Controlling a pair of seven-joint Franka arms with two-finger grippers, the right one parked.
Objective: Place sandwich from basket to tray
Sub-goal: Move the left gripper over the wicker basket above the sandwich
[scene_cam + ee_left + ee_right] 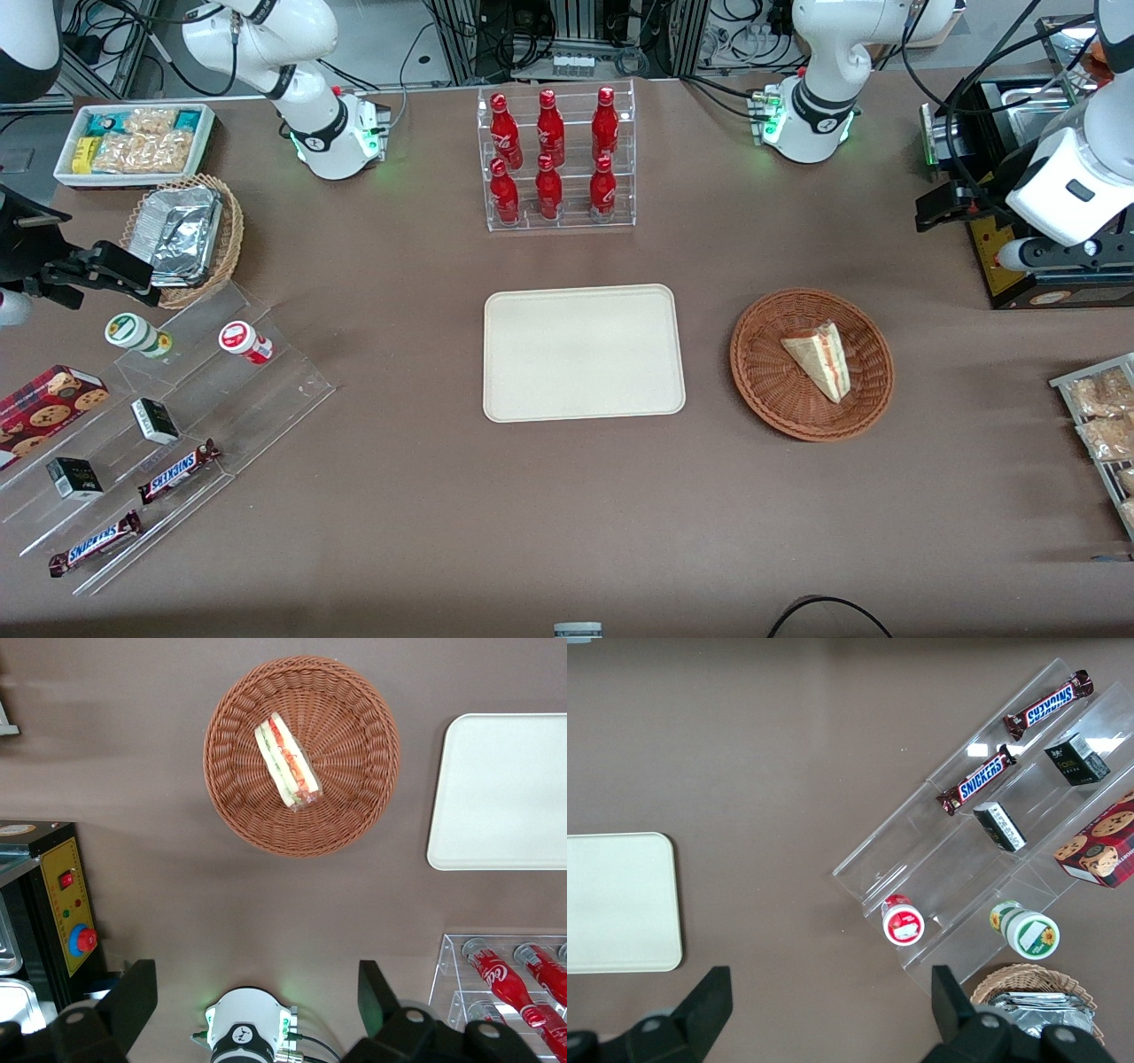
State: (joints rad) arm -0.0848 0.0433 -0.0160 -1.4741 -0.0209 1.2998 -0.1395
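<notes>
High above the table near its own arm's end, the gripper (pixel 257 992) hangs with fingers spread apart, holding nothing. The sandwich (pixel 819 359) lies in the basket (pixel 762 372), beside the bare tray (pixel 583 352). Reaching has not begun; next comes moving out over the sandwich.

Sandwich (pixel 287 762) in basket (pixel 354 806) — pincer (pixel 257 1001) agape

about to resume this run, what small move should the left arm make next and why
Probably bring the gripper over the basket and lower toward the sandwich. Its jaws stand open and hold nothing, well above the table, while the sandwich lies in the basket and the tray holds nothing.
</notes>
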